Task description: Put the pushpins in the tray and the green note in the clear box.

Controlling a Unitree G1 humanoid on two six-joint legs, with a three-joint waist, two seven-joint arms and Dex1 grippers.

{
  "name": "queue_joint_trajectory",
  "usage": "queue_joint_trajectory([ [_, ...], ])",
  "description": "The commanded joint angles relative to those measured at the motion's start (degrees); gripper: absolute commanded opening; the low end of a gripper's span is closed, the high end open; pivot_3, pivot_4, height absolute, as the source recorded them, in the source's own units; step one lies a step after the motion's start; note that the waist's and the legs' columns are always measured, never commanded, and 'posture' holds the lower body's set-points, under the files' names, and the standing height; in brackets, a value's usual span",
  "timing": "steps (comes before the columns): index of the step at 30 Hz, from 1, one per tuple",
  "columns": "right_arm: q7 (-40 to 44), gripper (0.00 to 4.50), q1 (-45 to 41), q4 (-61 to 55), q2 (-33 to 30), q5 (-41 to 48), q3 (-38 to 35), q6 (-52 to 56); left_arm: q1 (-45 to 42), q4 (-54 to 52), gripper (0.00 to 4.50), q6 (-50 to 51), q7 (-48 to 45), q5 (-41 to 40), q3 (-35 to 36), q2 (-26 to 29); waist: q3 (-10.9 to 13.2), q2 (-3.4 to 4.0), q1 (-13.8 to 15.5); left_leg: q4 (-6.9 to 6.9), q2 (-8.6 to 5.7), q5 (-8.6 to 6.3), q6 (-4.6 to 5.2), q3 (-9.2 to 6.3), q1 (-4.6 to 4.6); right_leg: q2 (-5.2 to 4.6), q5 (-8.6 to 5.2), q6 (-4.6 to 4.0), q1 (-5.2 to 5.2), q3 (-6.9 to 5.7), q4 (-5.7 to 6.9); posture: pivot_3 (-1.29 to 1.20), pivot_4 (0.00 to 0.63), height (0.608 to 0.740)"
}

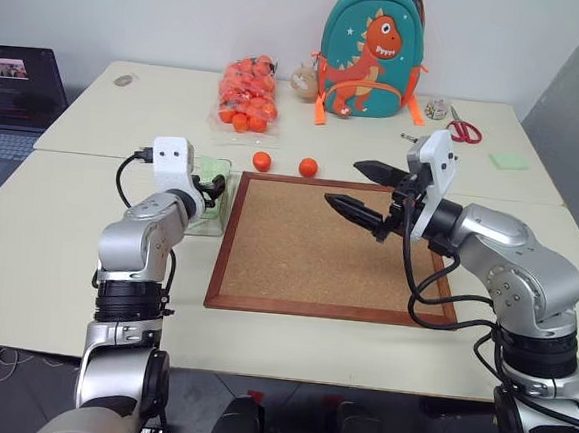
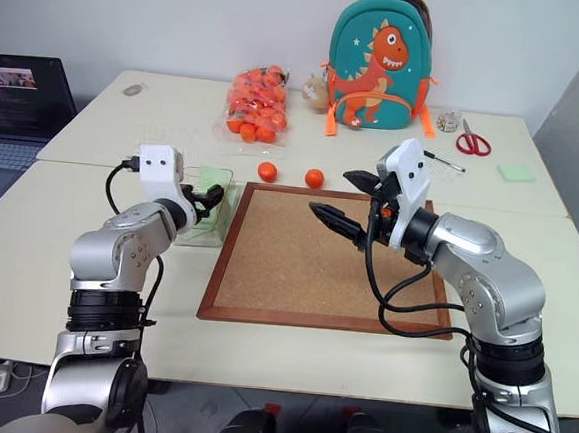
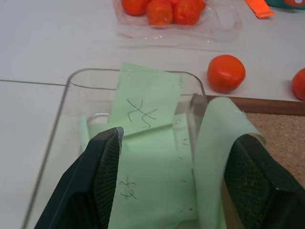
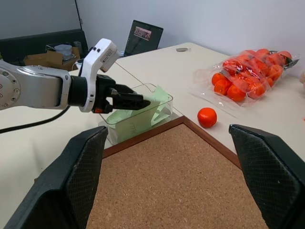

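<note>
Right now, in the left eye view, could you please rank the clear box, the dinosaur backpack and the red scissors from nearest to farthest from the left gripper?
1. Clear box: directly at the left gripper, beside the cork board's left edge.
2. Dinosaur backpack: at the table's back, centre.
3. Red scissors: far back right.

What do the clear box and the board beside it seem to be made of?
The clear box: probably glossy transparent plastic, since green notes show through its walls. The board: apparently matte cork, speckled tan and grainy, in a smooth reddish-brown frame, likely wood.
</note>
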Motion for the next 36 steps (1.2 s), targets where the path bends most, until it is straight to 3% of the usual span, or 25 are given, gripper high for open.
queue_joint_trajectory([
  [1,0.2,4.31,0.2,-1.9,-0.7,0.3,-1.6,-1.6,-1.9,-1.0,3.18,0.7,0.6,-1.1,1.7,-0.8,0.0,0.00,0.0,0.00,0.00,0.00,0.00,0.00,0.00,0.00,0.00,0.00,0.00,0.00,0.00,0.00,0.150,0.740],
  [17,2.1,4.31,2.5,0.9,-1.4,-1.7,-0.8,-6.2,0.2,-9.2,3.18,-4.6,8.7,0.3,5.9,-6.4,0.0,-0.01,0.0,0.00,0.04,0.00,-0.01,0.00,0.00,0.00,0.00,0.00,0.00,0.03,0.00,0.00,0.150,0.740],
  [27,2.8,4.31,2.1,1.2,-1.3,-2.2,-0.7,-6.4,2.4,-12.5,3.18,-7.3,11.5,1.3,7.0,-6.4,0.0,-0.01,0.0,0.01,0.01,0.00,0.00,0.04,0.00,0.00,0.00,0.00,0.02,0.01,0.00,0.00,0.150,0.740],
  [32,2.9,4.31,2.5,0.7,-1.4,-1.9,-0.9,-6.2,6.0,-17.6,3.18,-6.5,2.7,-1.1,2.4,-3.8,0.0,-0.01,0.0,0.00,0.01,0.01,-0.01,0.08,0.00,0.01,0.00,0.00,0.02,0.01,0.00,0.00,0.150,0.740],
  [36,2.9,4.31,4.6,-1.5,-2.6,-0.3,-2.7,-4.7,10.2,-22.7,3.18,-2.5,-9.5,-3.2,-4.4,4.3,0.0,-0.01,-0.1,-0.01,0.00,0.01,-0.01,0.09,0.01,0.02,0.00,0.00,0.02,0.01,-0.01,0.00,0.150,0.740],
])
